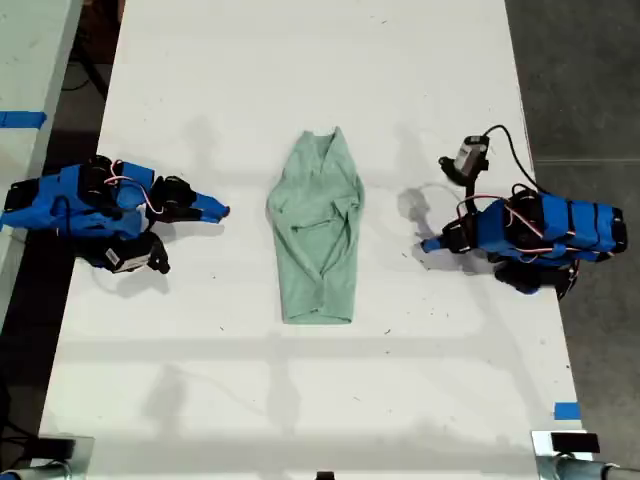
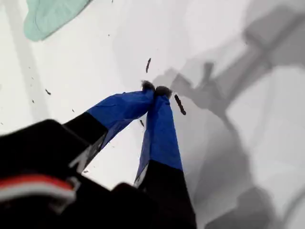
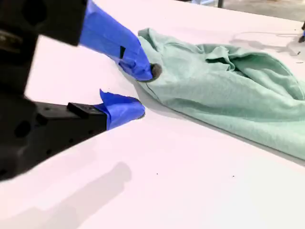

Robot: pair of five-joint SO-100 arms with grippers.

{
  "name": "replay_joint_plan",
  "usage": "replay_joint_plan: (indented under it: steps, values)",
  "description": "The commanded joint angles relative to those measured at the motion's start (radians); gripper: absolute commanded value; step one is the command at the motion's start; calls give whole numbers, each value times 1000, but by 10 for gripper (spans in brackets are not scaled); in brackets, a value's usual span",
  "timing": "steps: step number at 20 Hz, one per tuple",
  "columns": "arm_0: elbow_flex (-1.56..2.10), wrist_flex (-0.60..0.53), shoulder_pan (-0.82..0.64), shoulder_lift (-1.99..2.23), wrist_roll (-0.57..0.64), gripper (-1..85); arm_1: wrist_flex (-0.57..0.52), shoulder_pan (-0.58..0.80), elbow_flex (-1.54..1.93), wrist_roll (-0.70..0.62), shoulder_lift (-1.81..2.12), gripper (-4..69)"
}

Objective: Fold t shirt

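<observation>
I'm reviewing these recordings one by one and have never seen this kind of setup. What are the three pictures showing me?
The machine is two small blue robot arms, one at the exterior view's left and one at its right, standing on a white table. The exterior view looks straight down on everything. The other two pictures come from cameras that ride on the arms and look along each grasping tool.

Between the arms lies a wrinkled pale green t shirt, already folded narrow. Nothing else lies on the table.

The first tool has its blue-taped tips pressed together on nothing, with the shirt some way off. The second tool is open, right at the shirt's edge, and holds nothing. I can't say for sure which arm carries which tool.
</observation>
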Motion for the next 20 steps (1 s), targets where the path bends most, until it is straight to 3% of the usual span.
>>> replay_joint_plan:
  steps: [1, 2, 4, 7, 20]
  values:
    - [44, -3, 48, 9, 6, 86, 5, -8, 52, -167, 12, 12]
    - [44, -3, 54, 9, 6, 87, 5, -8, 52, -167, 12, 12]
    - [44, -3, 61, 8, 6, 89, 5, -8, 52, 23, 12, 13]
    - [44, -3, 61, 8, 6, 90, 5, -2, 52, -179, 12, 15]
    - [44, -3, 61, 8, 6, 104, 5, -3, 52, -178, 12, 15]
